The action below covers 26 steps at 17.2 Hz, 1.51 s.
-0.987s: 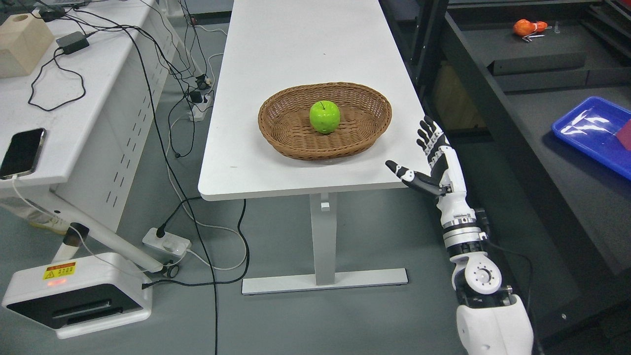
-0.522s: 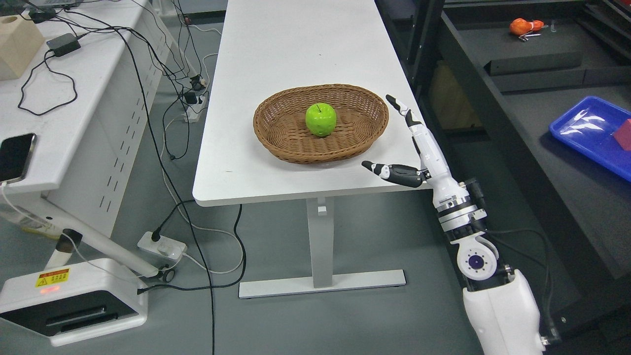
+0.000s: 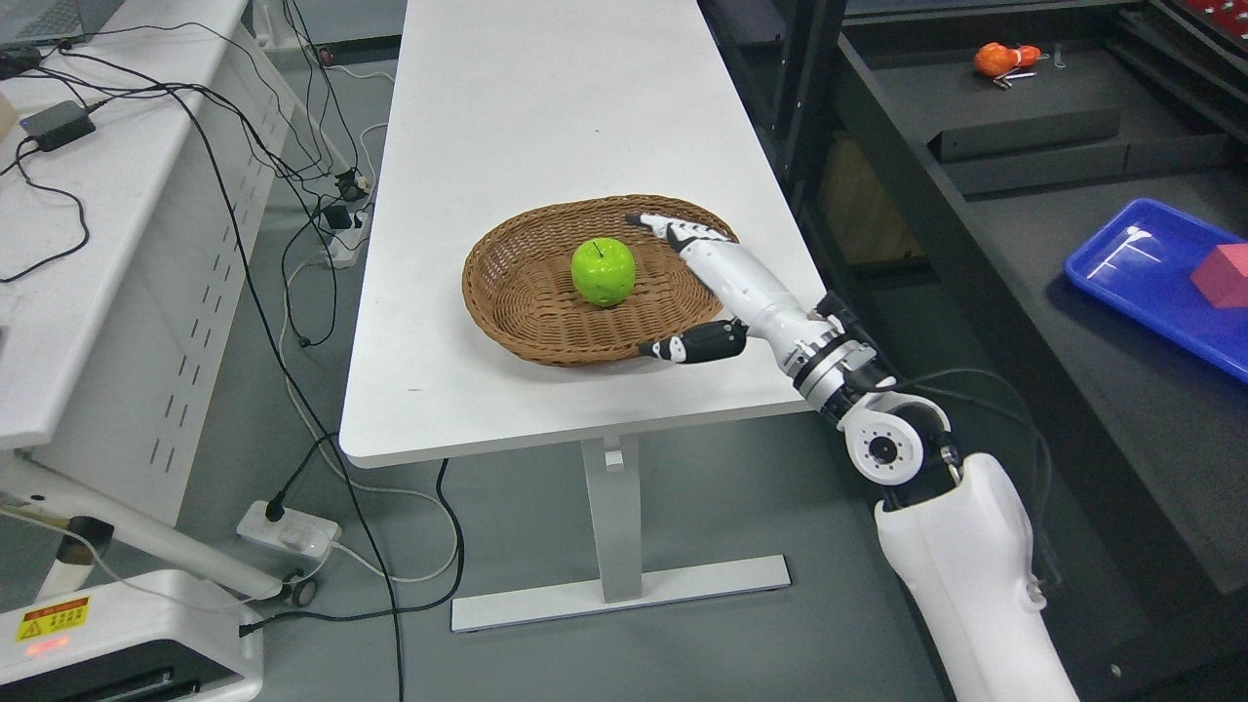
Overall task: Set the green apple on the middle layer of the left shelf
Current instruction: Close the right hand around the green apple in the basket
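A long white table (image 3: pixel 546 117) is seen over a grey floor, cables trailing at nine o'clock. The green apple (image 3: pixel 603 272) is set in the middle of a wicker basket (image 3: pixel 507 292). At the apple's three o'clock, the right hand (image 3: pixel 717 288) is held spread over the basket's rim, nothing grasped, apart from the apple.

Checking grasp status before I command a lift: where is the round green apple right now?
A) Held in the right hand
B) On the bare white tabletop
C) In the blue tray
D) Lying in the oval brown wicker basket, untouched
D: the round green apple lies in the oval brown wicker basket, while the open right hand reaches over the rim beside it without touching.
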Available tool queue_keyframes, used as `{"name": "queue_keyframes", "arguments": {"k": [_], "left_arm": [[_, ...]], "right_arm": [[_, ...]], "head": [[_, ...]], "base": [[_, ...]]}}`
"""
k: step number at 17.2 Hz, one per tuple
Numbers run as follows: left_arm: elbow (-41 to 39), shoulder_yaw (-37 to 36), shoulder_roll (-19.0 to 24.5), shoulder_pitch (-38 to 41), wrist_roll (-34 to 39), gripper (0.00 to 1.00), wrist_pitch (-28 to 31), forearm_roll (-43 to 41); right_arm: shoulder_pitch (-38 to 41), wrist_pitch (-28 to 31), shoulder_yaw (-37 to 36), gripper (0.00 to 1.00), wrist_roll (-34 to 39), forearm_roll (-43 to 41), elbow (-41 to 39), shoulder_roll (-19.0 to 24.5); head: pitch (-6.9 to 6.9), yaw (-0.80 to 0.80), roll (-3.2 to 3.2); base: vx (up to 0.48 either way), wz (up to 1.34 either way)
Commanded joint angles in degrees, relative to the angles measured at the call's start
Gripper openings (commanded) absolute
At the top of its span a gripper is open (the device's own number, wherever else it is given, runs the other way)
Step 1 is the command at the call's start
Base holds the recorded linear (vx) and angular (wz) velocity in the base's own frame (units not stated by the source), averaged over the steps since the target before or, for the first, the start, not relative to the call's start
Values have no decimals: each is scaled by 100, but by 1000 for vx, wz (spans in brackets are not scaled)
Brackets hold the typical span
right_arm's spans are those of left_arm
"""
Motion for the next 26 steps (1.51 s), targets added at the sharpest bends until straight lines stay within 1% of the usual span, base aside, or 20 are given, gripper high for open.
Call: {"name": "queue_keyframes", "arguments": {"k": [1,2,6,7,12,15,20,22,24,25,26], "left_arm": [[-2,0,100,0,2,100,4,0],[7,0,100,0,2,100,4,0],[-2,0,100,0,2,100,4,0],[7,0,100,0,2,100,4,0],[-2,0,100,0,2,100,4,0],[-2,0,100,0,2,100,4,0],[7,0,100,0,2,100,4,0],[7,0,100,0,2,100,-5,0],[-2,0,100,0,2,100,4,0],[-2,0,100,0,2,100,4,0],[-2,0,100,0,2,100,4,0]], "right_arm": [[-1097,81,1099,100,430,445,1012,-24],[-1248,73,1099,100,448,445,1199,-15],[-1451,169,1204,100,465,454,1692,-32],[-1495,178,1361,100,491,454,1788,-76],[-1486,187,2214,100,623,454,1912,-532],[-1539,178,2417,99,623,480,2281,-691],[-1548,117,2567,98,623,472,2290,-1051],[-1522,-14,2593,93,623,463,2290,-1166],[-1504,-243,2576,87,623,463,2290,-1192],[-1495,-253,2541,80,623,454,2282,-1192],[-1495,-253,2514,69,623,445,2273,-1192]], "head": [[0,0,0],[0,0,0],[0,0,0],[0,0,0],[0,0,0],[0,0,0],[0,0,0],[0,0,0],[0,0,0],[0,0,0],[0,0,0]], "base": [[178,-46],[178,-46],[173,-5],[176,0],[140,19],[107,46],[75,2],[47,0],[27,0],[21,0],[21,0]]}}
